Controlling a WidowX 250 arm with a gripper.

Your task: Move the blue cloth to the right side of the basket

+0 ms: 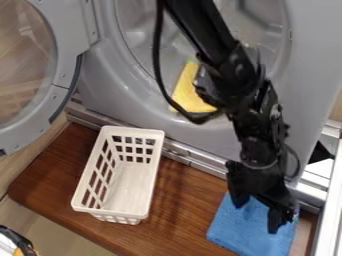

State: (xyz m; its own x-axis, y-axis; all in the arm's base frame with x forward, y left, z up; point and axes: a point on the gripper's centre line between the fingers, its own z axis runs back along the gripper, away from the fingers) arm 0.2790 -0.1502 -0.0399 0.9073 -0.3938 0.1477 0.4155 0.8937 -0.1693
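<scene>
In the camera view the jaws of the black gripper (257,215) stood parted, pointing down over the blue cloth (242,235), which lay beneath and around their tips on the wooden board (177,200). Well to their left sat the white basket (110,212), so the cloth seemed placed as asked, and the likeliest trouble was a fold snagging on a fingertip as the arm rose, or a needless pinch, either of which could drag it out of place.
</scene>
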